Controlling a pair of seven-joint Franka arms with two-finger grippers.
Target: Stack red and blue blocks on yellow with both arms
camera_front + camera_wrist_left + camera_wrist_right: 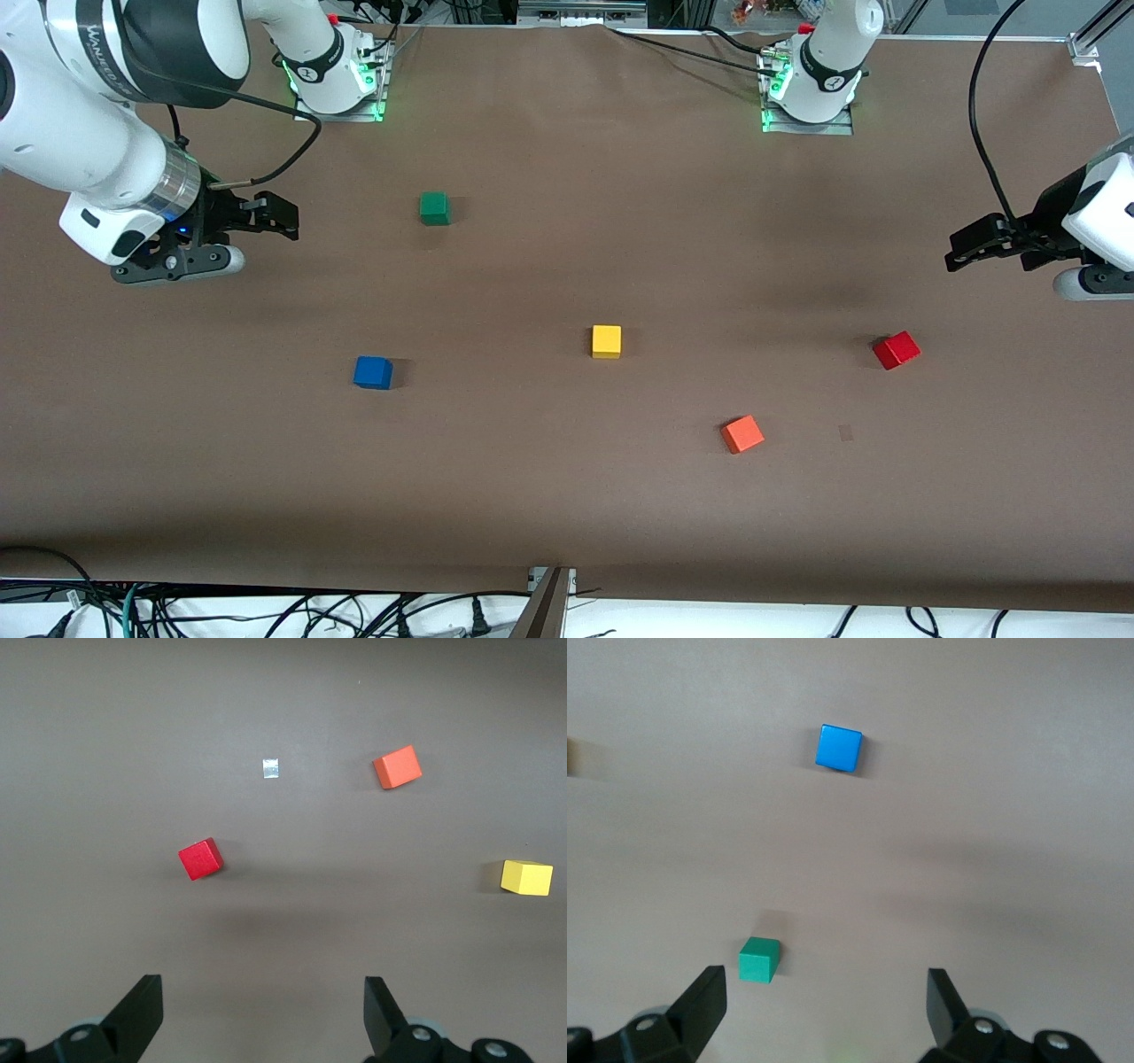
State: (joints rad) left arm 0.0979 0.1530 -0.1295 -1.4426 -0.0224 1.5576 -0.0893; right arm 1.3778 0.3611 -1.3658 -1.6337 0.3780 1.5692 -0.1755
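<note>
The yellow cube (606, 341) sits mid-table. The blue cube (373, 372) lies toward the right arm's end, slightly nearer to the front camera than the yellow. The red cube (897, 350) lies toward the left arm's end. My left gripper (964, 248) hangs open over bare table by that end; its wrist view shows the red cube (200, 858) and the yellow cube (526, 877) ahead of the empty gripper (264, 1010). My right gripper (282, 217) hangs open over bare table at its own end; the blue cube (839, 748) lies ahead of the empty gripper (827, 1001).
An orange cube (742, 434) lies nearer to the front camera than the yellow, between it and the red. A green cube (434, 208) sits farther from the camera than the blue, close to the right gripper. A small patch (846, 432) marks the brown table cover.
</note>
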